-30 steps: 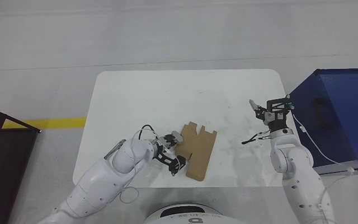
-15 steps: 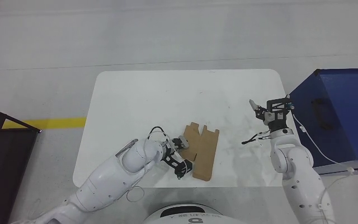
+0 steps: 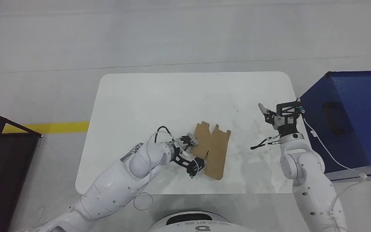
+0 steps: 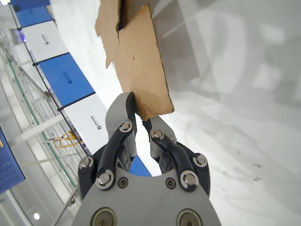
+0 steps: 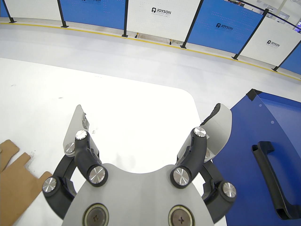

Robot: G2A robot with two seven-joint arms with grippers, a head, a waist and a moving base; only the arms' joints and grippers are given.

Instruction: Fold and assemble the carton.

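The flat brown carton [image 3: 211, 152] lies near the front middle of the white table [image 3: 145, 110], its notched flaps pointing toward the back. My left gripper [image 3: 193, 155] is at the carton's left edge, shut on a corner of the cardboard. In the left wrist view the carton [image 4: 138, 66] runs away from my left gripper [image 4: 140, 115], whose pads pinch its near corner. My right gripper [image 3: 279, 110] is near the table's right edge, open and holding nothing. In the right wrist view my right gripper [image 5: 150, 116] stands wide open above bare table, with the carton [image 5: 14, 177] off to one side.
A blue bin [image 3: 339, 119] stands just past the table's right edge, close to my right gripper; its black handle [image 5: 270, 175] faces that arm. A dark object [image 3: 14, 156] sits on the floor to the left. White and blue partition panels [image 5: 162, 12] ring the room.
My left arm has slid to the right against the carton and just closed on its edge, shifting the carton rightward and turning it slightly. The right arm has stayed where it was.
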